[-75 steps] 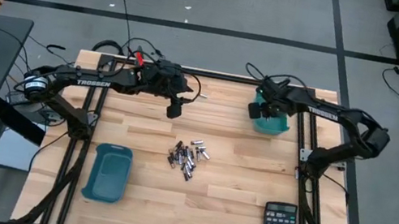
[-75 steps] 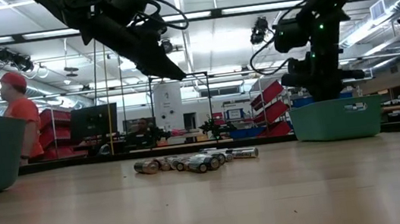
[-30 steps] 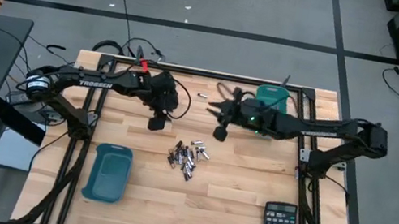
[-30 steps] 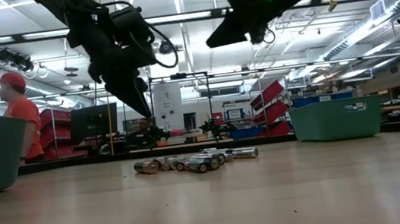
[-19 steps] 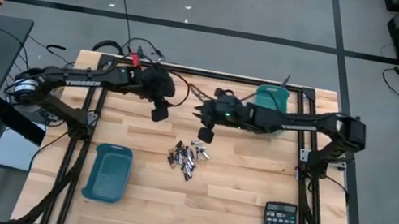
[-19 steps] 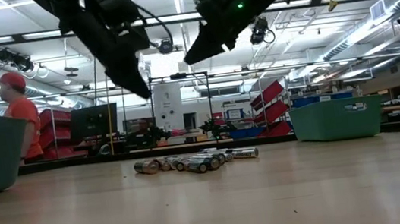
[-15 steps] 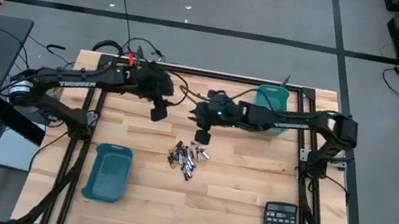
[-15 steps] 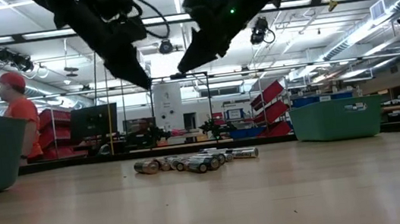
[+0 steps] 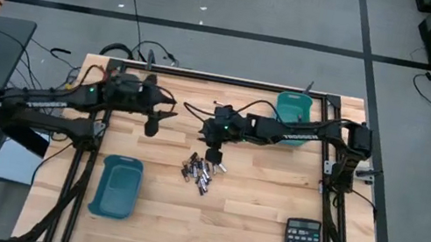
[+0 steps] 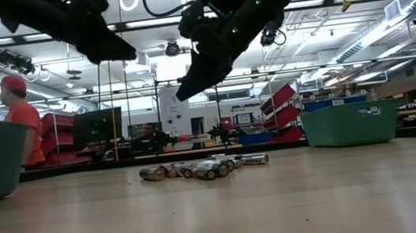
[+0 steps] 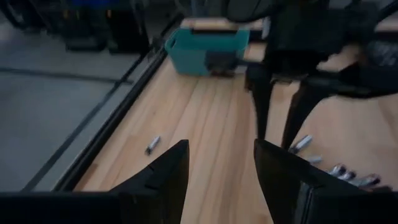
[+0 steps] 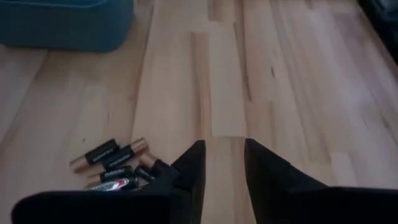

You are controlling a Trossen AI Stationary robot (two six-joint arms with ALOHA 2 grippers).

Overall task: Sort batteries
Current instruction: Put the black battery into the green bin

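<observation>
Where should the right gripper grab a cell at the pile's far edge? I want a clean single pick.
Judging by its pose, take it across the middle of its round body, from straight above. The batteries lie flat and touching, so an edge cell leaves finger room. The right gripper hangs open just beyond them.

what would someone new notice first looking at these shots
Most likely the small heap of batteries lying mid-table, with the right gripper hanging just above its far edge, fingers open and empty. The left gripper waits, open, over the bare wood off to the left. After that, the two teal bins stand out: one at the near left, one at the far right, plus a black calculator at the near right corner.
</observation>
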